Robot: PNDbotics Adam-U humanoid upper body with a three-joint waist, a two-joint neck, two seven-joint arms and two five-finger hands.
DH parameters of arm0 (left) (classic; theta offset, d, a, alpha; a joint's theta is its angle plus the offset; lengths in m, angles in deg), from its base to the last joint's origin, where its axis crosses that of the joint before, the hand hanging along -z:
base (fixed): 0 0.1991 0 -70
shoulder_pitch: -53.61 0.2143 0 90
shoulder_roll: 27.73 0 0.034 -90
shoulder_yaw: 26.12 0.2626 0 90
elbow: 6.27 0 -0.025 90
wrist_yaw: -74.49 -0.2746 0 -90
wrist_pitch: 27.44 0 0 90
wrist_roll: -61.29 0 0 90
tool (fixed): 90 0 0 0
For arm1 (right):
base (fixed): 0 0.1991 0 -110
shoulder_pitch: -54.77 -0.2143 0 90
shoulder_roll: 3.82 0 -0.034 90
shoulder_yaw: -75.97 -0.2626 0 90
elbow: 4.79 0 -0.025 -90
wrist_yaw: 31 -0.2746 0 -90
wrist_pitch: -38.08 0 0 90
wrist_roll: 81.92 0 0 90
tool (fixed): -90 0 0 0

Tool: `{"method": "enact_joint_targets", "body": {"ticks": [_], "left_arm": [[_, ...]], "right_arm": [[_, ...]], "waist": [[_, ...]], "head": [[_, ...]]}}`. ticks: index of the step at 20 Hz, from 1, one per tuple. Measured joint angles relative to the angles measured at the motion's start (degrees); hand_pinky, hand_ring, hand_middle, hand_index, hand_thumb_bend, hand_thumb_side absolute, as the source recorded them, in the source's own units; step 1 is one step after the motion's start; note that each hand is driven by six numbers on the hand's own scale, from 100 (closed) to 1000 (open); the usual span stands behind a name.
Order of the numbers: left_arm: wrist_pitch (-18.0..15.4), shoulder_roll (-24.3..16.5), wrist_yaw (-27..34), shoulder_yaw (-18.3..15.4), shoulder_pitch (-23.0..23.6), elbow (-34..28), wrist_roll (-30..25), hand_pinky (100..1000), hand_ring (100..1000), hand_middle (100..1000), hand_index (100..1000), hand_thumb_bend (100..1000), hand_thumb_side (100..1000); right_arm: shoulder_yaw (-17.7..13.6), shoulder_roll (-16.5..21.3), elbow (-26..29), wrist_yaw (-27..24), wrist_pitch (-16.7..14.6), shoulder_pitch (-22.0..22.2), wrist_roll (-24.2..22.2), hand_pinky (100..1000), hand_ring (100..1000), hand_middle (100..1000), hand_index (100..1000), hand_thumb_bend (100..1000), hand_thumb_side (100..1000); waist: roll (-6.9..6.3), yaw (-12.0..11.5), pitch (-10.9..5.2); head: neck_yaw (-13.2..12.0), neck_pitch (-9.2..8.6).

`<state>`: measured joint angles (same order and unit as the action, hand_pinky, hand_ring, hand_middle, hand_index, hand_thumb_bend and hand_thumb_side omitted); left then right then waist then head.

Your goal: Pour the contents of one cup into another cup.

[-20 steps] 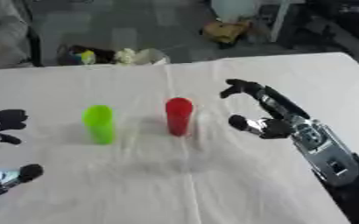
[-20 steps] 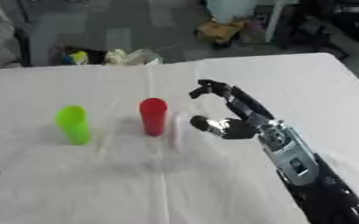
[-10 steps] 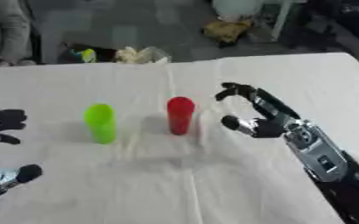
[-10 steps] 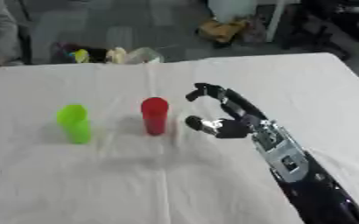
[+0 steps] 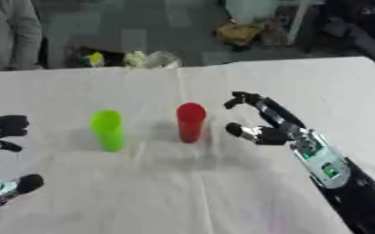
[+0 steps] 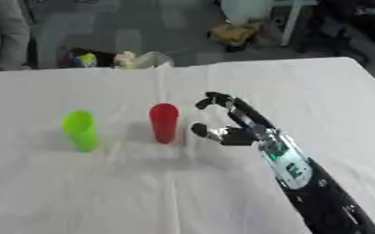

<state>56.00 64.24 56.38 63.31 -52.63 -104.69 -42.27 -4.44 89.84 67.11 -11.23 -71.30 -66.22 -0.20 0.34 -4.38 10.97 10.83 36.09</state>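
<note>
My right robot hand [image 5: 264, 127] is spread wide, holding nothing, just beside the red cup [image 5: 190, 122] at its 3 o'clock. The green cup [image 5: 107, 130] stands at the red one's 9 o'clock on the tabletop [image 5: 222, 192]. If my fingers clip that narrow cup before closing, I'd likely tip it toward the green one and spill.

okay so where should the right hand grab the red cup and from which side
Probably around the middle of the red cup's wall, coming from its right side. The cup stands upright and is tall and narrow, so fingers and thumb can wrap its sides. The right hand is already beside it, open toward it, with a gap between. The green cup stands apart on the other side.
</note>
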Motion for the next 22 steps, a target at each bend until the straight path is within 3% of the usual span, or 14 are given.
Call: {"method": "enact_joint_targets", "body": {"ticks": [12,22], "left_arm": [[-0.3,0.5,0.5,0.8,-1.0,-0.1,-0.6,654,783,828,813,1000,641],[-0.4,1.0,0.7,1.1,-1.6,-0.3,-1.0,654,782,827,813,1000,643]], "right_arm": [[0.3,-1.2,-8.3,5.9,-2.0,-3.3,5.0,993,1000,738,822,613,784],[0.3,-2.4,-12.5,7.4,-2.5,-5.0,6.8,992,1000,729,817,610,788]], "waist": [[-0.16,-2.3,0.31],[-0.26,-3.4,0.74]], "head": [[0.9,-0.47],[1.1,-0.47]]}}
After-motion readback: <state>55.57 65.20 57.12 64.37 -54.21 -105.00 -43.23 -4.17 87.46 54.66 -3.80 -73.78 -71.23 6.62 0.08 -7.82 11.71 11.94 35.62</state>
